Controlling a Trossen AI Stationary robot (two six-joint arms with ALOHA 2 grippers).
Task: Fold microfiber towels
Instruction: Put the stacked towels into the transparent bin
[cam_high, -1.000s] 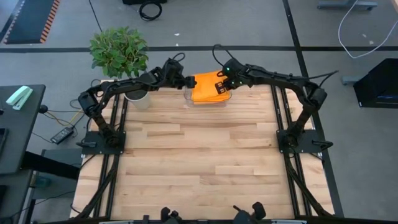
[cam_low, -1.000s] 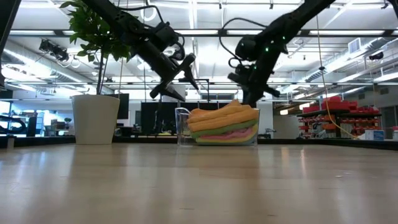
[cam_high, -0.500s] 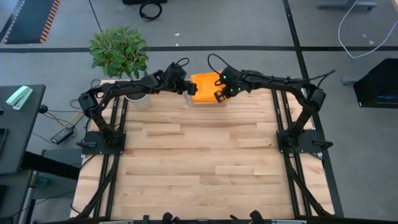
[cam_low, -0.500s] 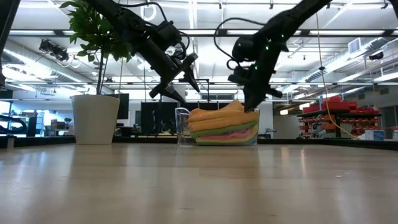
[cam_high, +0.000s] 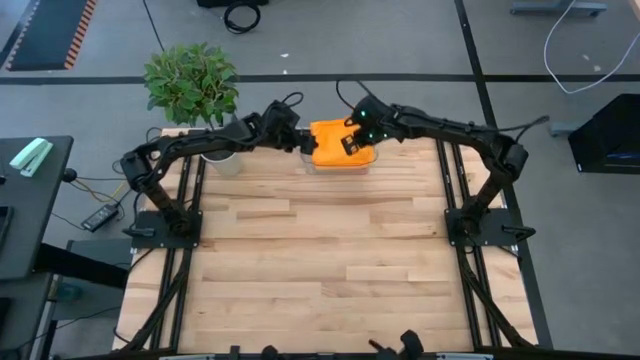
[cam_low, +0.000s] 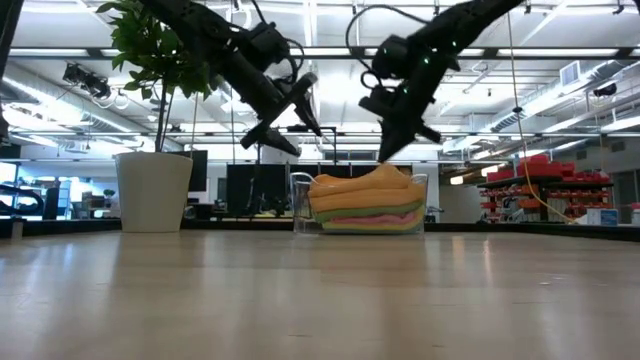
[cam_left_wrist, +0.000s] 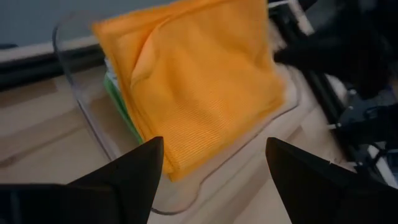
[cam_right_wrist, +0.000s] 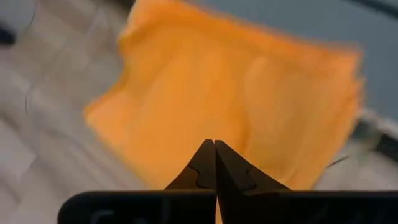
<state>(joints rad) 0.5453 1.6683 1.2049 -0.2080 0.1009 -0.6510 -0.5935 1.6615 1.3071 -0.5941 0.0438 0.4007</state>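
A clear plastic bin (cam_high: 372, 160) stands at the table's far edge and holds a stack of microfiber towels. An orange towel (cam_high: 335, 145) lies on top. The low view shows a yellow, a green and a pink towel (cam_low: 370, 218) below the orange one (cam_low: 355, 190). My left gripper (cam_high: 303, 141) hovers open just left of the bin, above its rim, and the left wrist view (cam_left_wrist: 211, 174) shows its fingers wide apart facing the orange towel (cam_left_wrist: 199, 81). My right gripper (cam_low: 384, 157) is shut and points down over the stack's raised hump (cam_low: 386, 172). The blue towel is out of view. My right gripper comes from above with shut fingertips (cam_right_wrist: 214, 149) right over the top orange towel's raised part (cam_right_wrist: 249, 93). I cannot tell whether the tips touch the cloth. The towel lies on the stack in the bin.
A white pot (cam_high: 222, 158) with a green plant (cam_high: 190, 82) stands at the far left corner, close to my left arm. Bare wooden table top (cam_high: 320, 260) spreads from the bin toward the near edge.
My right gripper has dipped to the orange towel and then risen a little, going slightly toward the far edge. The bin with its stack has slid a little toward the table's right edge. My left gripper has stayed open beside the bin.
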